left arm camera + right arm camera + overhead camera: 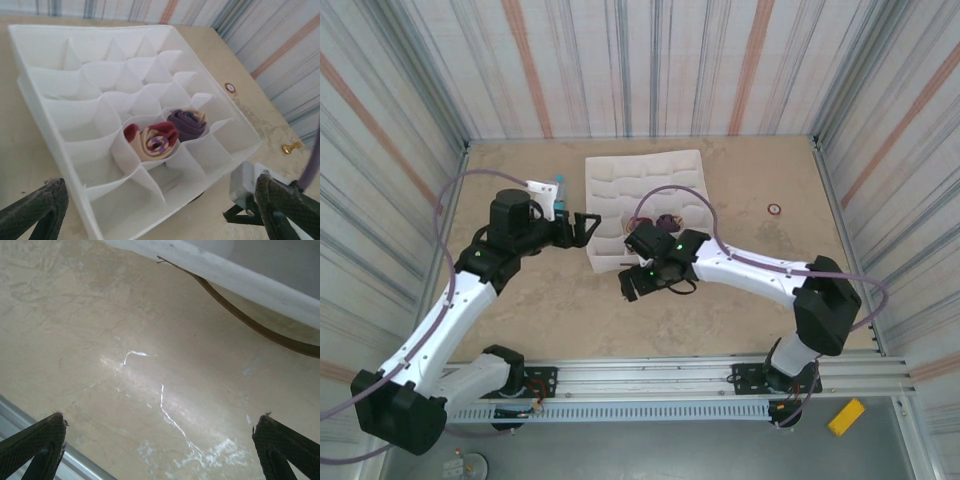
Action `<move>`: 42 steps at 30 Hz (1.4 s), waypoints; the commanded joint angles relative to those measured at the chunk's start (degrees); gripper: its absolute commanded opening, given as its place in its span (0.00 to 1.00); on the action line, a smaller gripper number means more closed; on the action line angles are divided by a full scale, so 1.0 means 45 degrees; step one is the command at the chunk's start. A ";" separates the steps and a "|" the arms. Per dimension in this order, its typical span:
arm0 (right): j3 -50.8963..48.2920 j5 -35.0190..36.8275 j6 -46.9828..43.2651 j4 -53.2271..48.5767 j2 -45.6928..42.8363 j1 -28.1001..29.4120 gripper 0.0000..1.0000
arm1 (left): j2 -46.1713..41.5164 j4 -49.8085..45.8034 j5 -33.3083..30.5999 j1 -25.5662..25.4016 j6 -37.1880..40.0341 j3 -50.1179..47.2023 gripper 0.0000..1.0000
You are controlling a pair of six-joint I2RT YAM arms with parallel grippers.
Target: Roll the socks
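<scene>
Two rolled socks sit in neighbouring cells of the white divided tray [45, 95]: a beige one with maroon ends [152, 140] and a dark purple one [187, 122]. In the top view they show as a dark patch [667, 222] in the tray [645, 180] behind the right wrist. My left gripper [160, 215] is open above the tray's near edge and holds nothing; in the top view it [588, 228] is at the tray's left side. My right gripper [160, 450] is open over bare table, its fingers [35, 440] wide apart; in the top view it [645, 283] is just in front of the tray.
A small red ring [774, 209] lies on the table right of the tray, with a small gold piece [291, 147] nearer. A light-blue cylinder [560, 185] stands by the left wrist. A brown strap [250, 322] curves below the tray's edge. Striped walls enclose the table.
</scene>
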 commanded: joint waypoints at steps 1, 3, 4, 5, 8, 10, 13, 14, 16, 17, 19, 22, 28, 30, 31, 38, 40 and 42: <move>0.0411 0.0443 0.0887 0.1109 0.1082 -0.0051 0.99 | -0.0312 -0.1559 -0.0423 0.0287 0.0022 0.0033 0.99; 0.1115 0.0868 0.0808 0.1047 0.1871 -0.0208 0.99 | -0.0371 -0.1763 -0.0717 0.0433 -0.0012 0.0024 0.99; 0.1386 0.0924 0.0795 0.1072 0.2136 -0.0376 0.99 | -0.0330 -0.1829 -0.0872 0.0552 -0.0055 -0.0005 0.99; 0.1610 0.0854 0.0785 0.1211 0.2439 -0.0578 0.99 | -0.0250 -0.1916 -0.0932 0.0774 -0.0059 -0.0032 0.99; 0.2057 0.0219 0.0785 0.1758 0.3090 -0.1308 0.99 | 0.0148 -0.2200 -0.0633 0.1752 -0.0028 -0.0007 0.99; 0.2247 -0.0091 0.0634 0.2145 0.3341 -0.1655 0.99 | 0.0296 -0.2049 -0.0375 0.2513 0.0070 -0.0145 0.99; 0.2643 -0.0184 0.0079 0.2214 0.3664 -0.2048 0.99 | 0.0166 -0.0678 -0.0173 0.3413 0.0546 -0.0906 0.99; 0.2713 -0.0235 -0.0150 0.2214 0.3727 -0.2173 0.99 | 0.0117 0.0126 -0.0369 0.3552 0.0797 -0.1321 0.99; 0.2734 -0.0509 -0.0540 0.2214 0.3624 -0.2398 0.99 | 0.0140 0.1573 -0.0897 0.3589 0.1661 -0.2072 0.99; 0.2663 -0.0609 -0.0770 0.2242 0.3447 -0.2526 0.99 | 0.0183 0.2276 -0.1170 0.3591 0.2273 -0.2448 0.99; 0.2270 -0.0397 -0.1090 0.2356 0.2832 -0.2689 0.99 | 0.0378 0.3565 -0.1760 0.3611 0.3336 -0.3120 0.98; 0.1525 0.0212 -0.1633 0.2590 0.1605 -0.3034 0.99 | 0.0944 0.5833 -0.2535 0.3678 0.4619 -0.4213 0.98; -0.0398 0.1095 -0.2334 0.3555 -0.0315 -0.4615 0.99 | 0.3225 1.1345 -0.2799 0.3940 0.5750 -0.6137 0.99; -0.0839 0.1237 -0.2475 0.3777 -0.0678 -0.5406 0.99 | 0.3793 1.2247 -0.2421 0.4167 0.5385 -0.6343 0.98; -0.1114 0.1456 -0.2477 0.3931 -0.0831 -0.5832 0.99 | 0.4076 1.2554 -0.2280 0.4182 0.5406 -0.6408 0.98; -0.3324 0.4035 -0.4106 0.6310 -0.1179 -0.7551 0.99 | 0.6420 1.5944 -0.2358 0.4340 0.5173 -0.7243 0.98; -0.3745 0.4681 -0.4695 0.6975 -0.1076 -0.7855 0.99 | 0.6625 1.4658 -0.2872 0.4327 0.5050 -0.6522 0.99; -0.3979 0.4969 -0.5061 0.7442 -0.0913 -0.8365 0.99 | 0.6707 1.4350 -0.3791 0.4401 0.4560 -0.6174 0.99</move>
